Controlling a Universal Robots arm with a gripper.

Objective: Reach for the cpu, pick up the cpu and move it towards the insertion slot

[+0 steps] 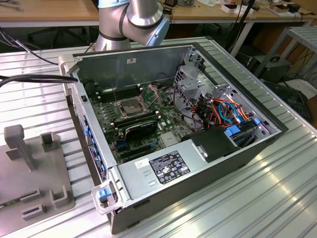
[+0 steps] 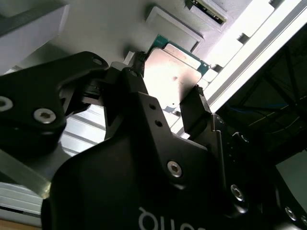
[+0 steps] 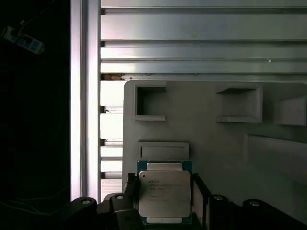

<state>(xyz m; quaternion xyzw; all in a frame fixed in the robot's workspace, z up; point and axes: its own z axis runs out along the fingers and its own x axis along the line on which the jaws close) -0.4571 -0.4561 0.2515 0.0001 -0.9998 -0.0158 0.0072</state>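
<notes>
The cpu (image 3: 164, 184), a pale silvery square plate with a green rim, is held above a grey holder plate (image 3: 216, 143) between my black fingers. In both wrist views my gripper (image 3: 164, 196) straddles it, one fingertip (image 3: 130, 189) against one side edge and the other against the opposite edge, so it looks shut on the cpu (image 2: 175, 72). In the exterior view the insertion slot (image 1: 128, 107), a metal-framed square socket with its hinged plate raised, sits on the motherboard inside the open computer case (image 1: 237, 148).
The grey holder plate has raised pockets and blocks (image 3: 151, 100) near the cpu and rests on ribbed aluminium table profiles (image 3: 201, 48). Inside the case are a black card (image 1: 141, 130), a power supply (image 1: 158, 168) and bundled cables (image 1: 223, 111). The arm's body (image 1: 131, 20) stands behind the case.
</notes>
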